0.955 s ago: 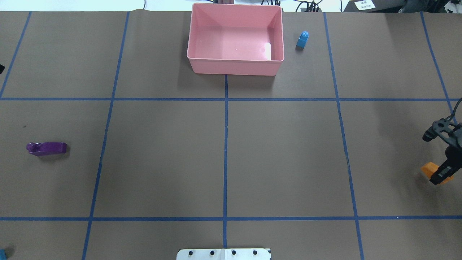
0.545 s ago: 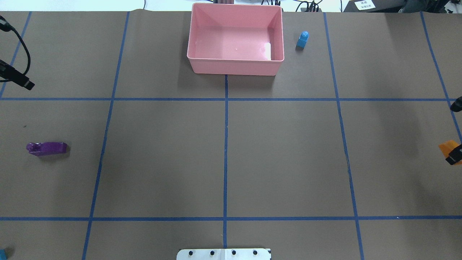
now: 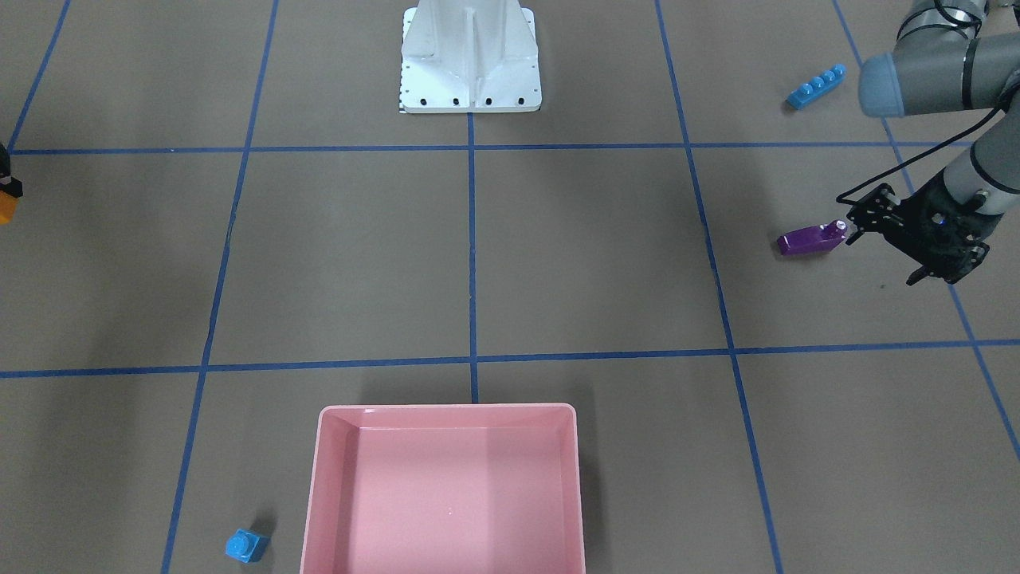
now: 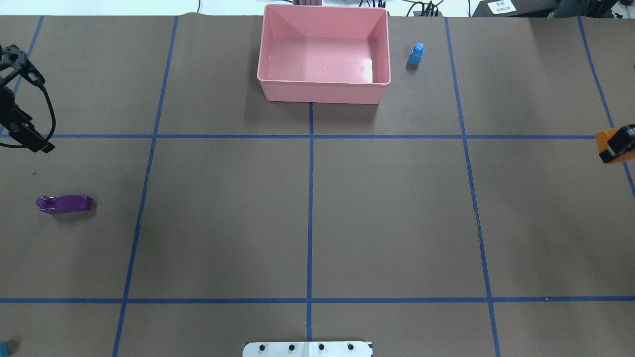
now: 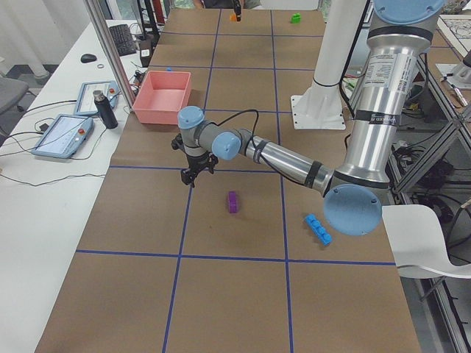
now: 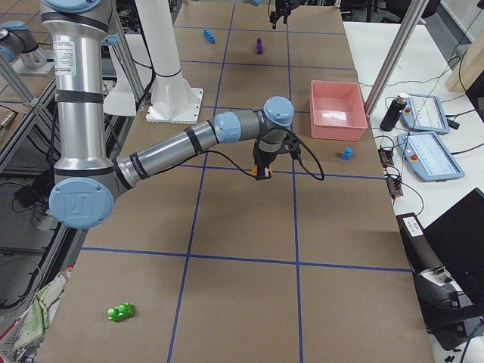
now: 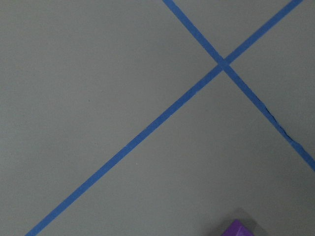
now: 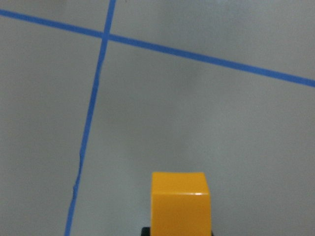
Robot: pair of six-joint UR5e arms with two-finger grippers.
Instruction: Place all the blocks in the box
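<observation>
My right gripper (image 4: 614,146) is shut on the orange sloped block (image 8: 180,201) and holds it above the table at the overhead view's right edge. My left gripper (image 3: 932,279) hangs open and empty just beyond the purple sloped block (image 4: 64,204), apart from it. The pink box (image 4: 322,92) stands empty at the far middle. The small light-blue block (image 4: 415,54) stands just right of it. The long light-blue block (image 3: 816,85) lies near the robot on the left arm's side. The green block (image 6: 119,311) lies far out on the right arm's side.
The white robot base (image 3: 470,60) stands at the table's near middle edge. Blue tape lines divide the brown table cover into squares. A side table with tablets and a dark bottle (image 5: 105,110) runs along the far edge beside the box.
My right gripper has carried the orange block away from the robot along the table's right side. My left arm has come into view at the left and moved nearer the purple block.
</observation>
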